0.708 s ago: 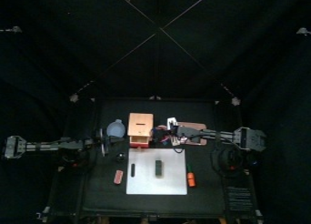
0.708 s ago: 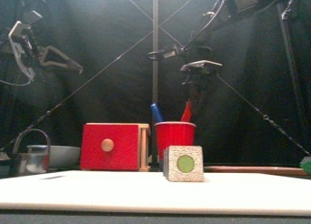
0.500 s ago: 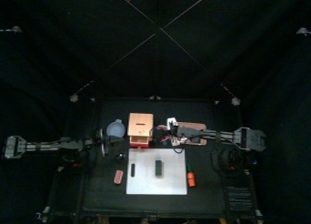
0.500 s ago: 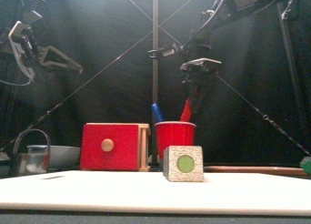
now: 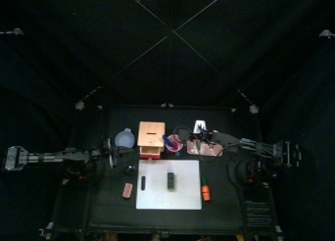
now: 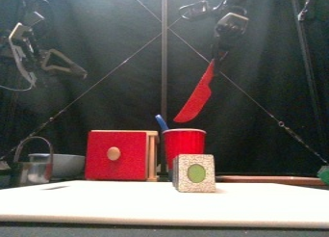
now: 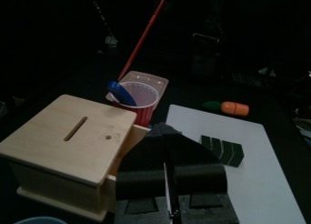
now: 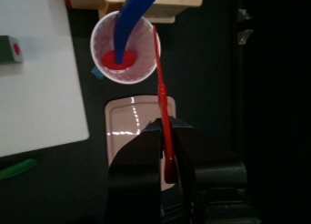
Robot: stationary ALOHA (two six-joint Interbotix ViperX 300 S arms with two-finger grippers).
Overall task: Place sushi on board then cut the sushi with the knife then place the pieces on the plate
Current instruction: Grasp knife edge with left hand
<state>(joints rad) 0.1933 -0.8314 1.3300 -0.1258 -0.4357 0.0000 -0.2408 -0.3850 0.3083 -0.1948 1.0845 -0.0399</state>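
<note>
The white cutting board (image 5: pixel 187 196) is lying at the table's 6 o'clock, with the wooden box (image 5: pixel 152 137) sitting at its 12 o'clock and the pink tray (image 8: pixel 125 118) lying at the board's 1 o'clock. The left gripper (image 6: pixel 49 63) is hanging high at the box's 9 o'clock, jaws nearly closed and gripping nothing. The right gripper (image 6: pixel 224 39) is hovering above the red cup (image 6: pixel 186 144) — itself at the box's 3 o'clock — with jaws pinching the handle of the red knife (image 6: pixel 197 92), whose tip is hanging just above the rim. The blue knife (image 6: pixel 162 120) is standing in the cup. The sushi roll (image 6: pixel 194 172) is resting at the board's centre.
</note>
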